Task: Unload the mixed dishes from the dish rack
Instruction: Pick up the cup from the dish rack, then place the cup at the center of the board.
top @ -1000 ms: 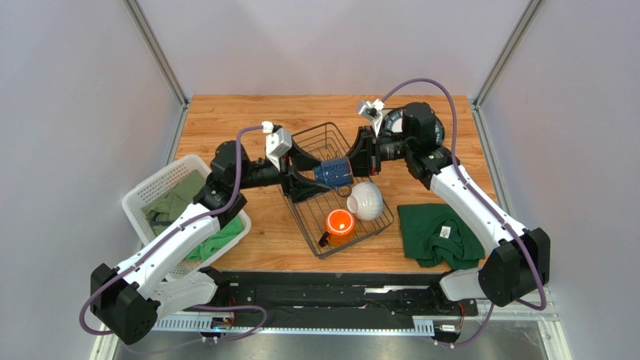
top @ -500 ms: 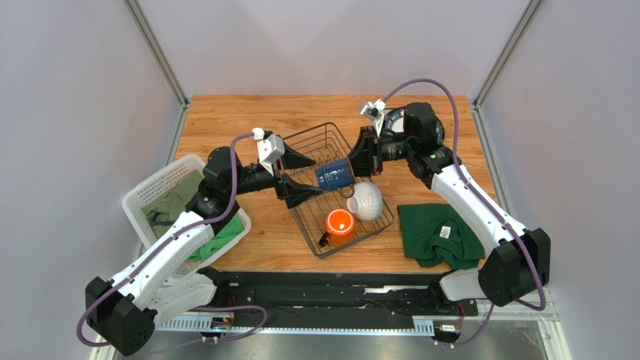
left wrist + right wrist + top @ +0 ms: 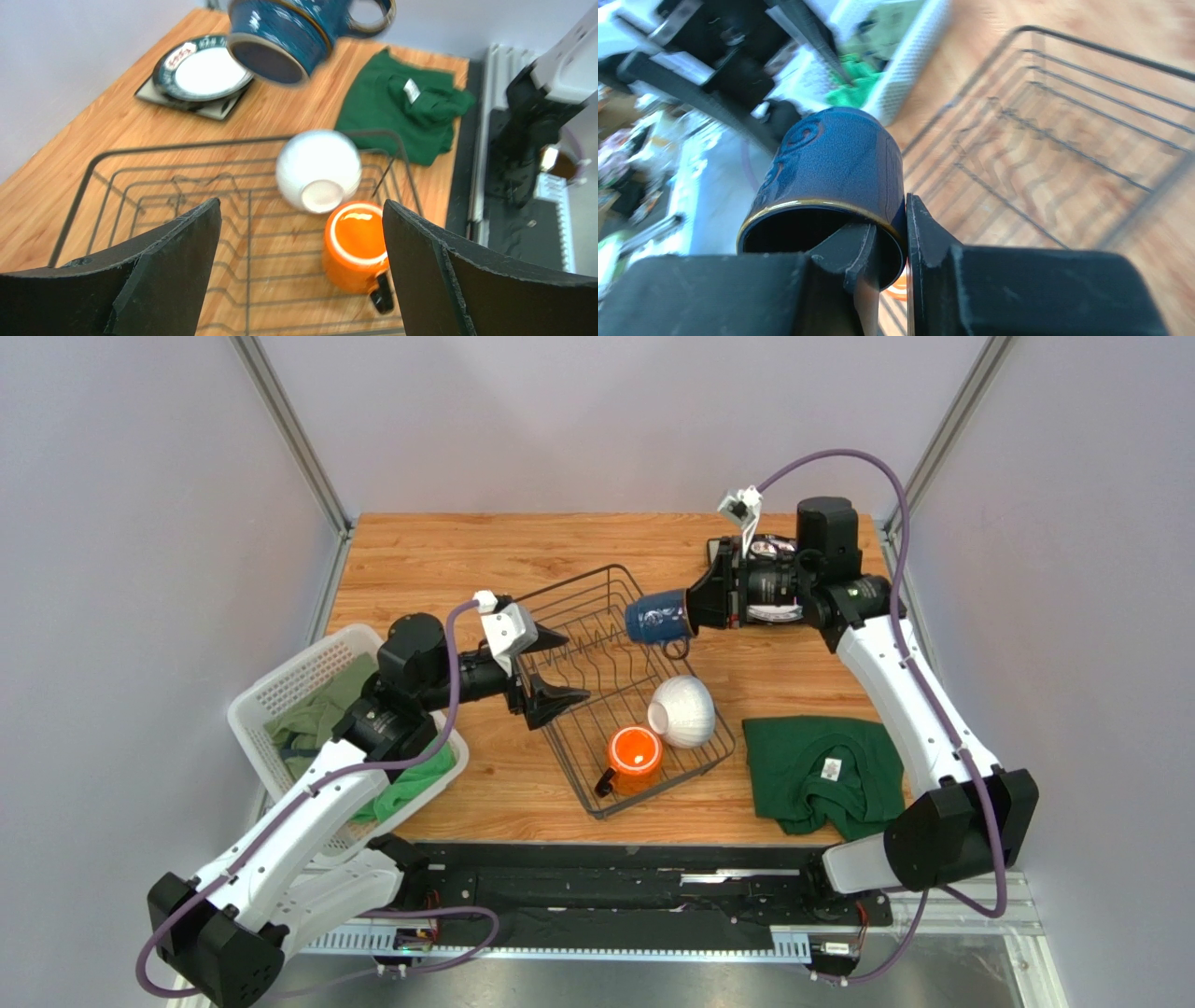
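The black wire dish rack (image 3: 571,748) sits mid-table and also shows in the left wrist view (image 3: 91,176). In it lie a white ribbed bowl (image 3: 683,711) on its side and an orange mug (image 3: 634,753). My right gripper (image 3: 689,608) is shut on the rim of the dark blue mug (image 3: 654,618), one finger inside, and holds it in the air over the rack's far right corner. The mug also shows in the right wrist view (image 3: 836,161). My left gripper (image 3: 542,672) is open and empty at the rack's left edge. A round green-rimmed plate (image 3: 203,70) rests on a square plate on the table.
A white slotted basket (image 3: 275,695) with green cloths stands at the left. A dark green cloth (image 3: 821,773) lies on the table right of the rack. Metal rails run along the near edge.
My right gripper has carried the dark blue mug through the air to the right and towards the far side. My left gripper has drawn back towards the rack's left edge.
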You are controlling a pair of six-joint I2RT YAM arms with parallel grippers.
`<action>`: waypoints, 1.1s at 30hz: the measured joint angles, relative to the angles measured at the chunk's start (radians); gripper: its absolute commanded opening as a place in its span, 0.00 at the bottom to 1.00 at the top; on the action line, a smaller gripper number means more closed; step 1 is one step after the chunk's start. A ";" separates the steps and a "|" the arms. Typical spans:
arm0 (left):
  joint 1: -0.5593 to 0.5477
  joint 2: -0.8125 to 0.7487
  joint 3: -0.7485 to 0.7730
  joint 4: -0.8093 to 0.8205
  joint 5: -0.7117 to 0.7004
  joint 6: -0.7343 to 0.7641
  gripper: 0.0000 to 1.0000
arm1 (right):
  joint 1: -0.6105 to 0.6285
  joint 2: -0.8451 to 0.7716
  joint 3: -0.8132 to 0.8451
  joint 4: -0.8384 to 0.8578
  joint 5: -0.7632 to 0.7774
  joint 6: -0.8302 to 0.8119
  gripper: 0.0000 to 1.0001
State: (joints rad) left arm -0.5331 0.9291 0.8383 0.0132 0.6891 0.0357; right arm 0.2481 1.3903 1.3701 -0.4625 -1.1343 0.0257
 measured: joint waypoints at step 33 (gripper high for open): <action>0.003 0.239 0.138 -0.475 -0.217 0.304 0.87 | -0.435 0.354 0.230 -0.594 1.023 -0.376 0.00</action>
State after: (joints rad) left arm -0.5297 1.1679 0.9768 -0.4618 0.4721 0.3401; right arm -0.1867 1.7439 1.5997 -1.0565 -0.1112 -0.3504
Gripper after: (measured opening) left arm 0.870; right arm 0.167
